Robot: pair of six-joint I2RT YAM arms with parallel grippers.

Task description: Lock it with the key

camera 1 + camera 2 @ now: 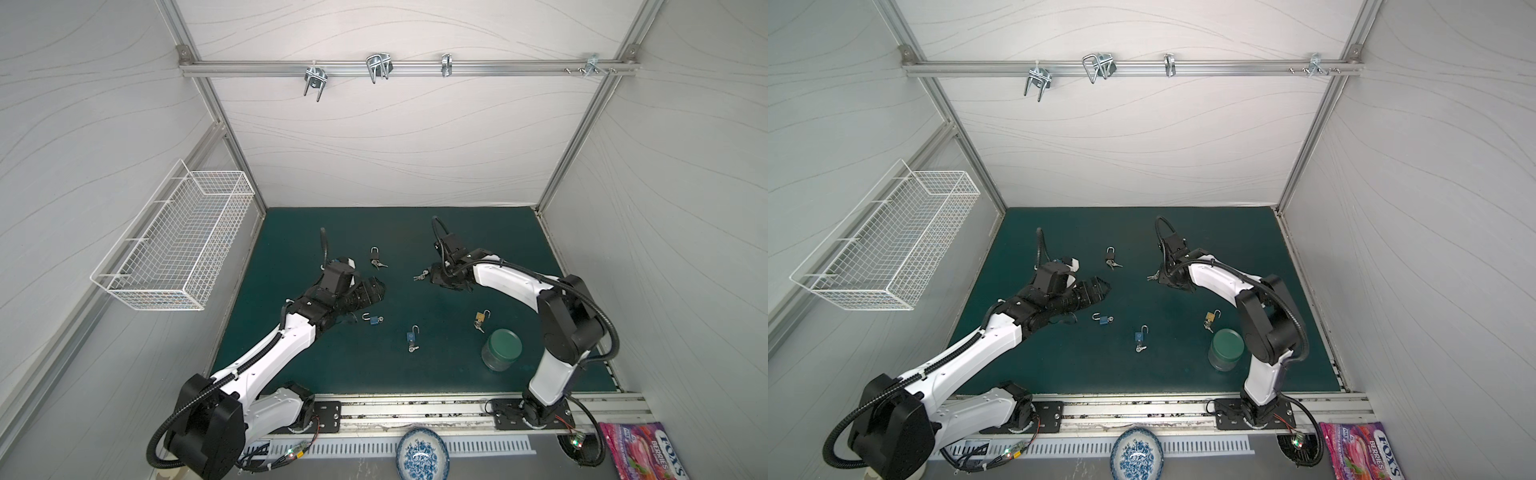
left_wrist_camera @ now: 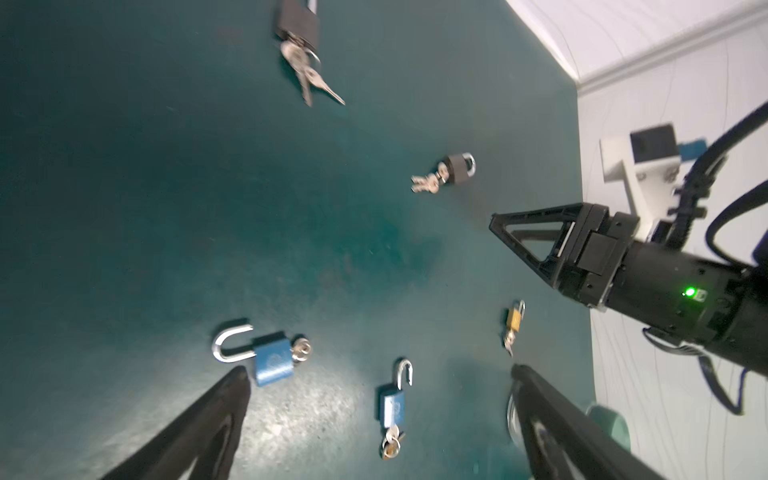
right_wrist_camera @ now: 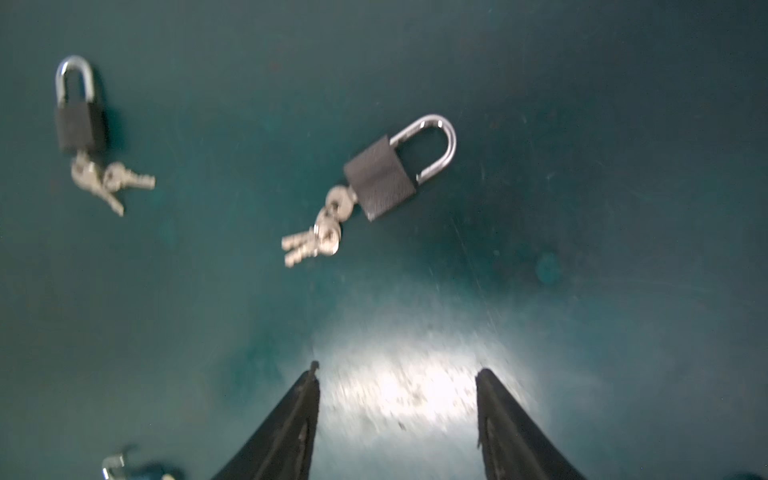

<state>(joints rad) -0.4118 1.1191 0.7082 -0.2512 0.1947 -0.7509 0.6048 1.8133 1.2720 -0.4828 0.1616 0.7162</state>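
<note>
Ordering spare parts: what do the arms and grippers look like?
Left arm and right arm: white shells, black joints, black ribbed cable hoses. Left gripper and right gripper: black, tapered open-frame fingers; a green light behind the right one.

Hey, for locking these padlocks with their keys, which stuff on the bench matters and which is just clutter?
For the job: back black padlock; centre black padlock; left blue padlock; middle blue padlock; brass padlock; the keys in each.
Lying about: green-lidded jar; wire basket; patterned bowl; sweets bag; rail hooks.
</note>
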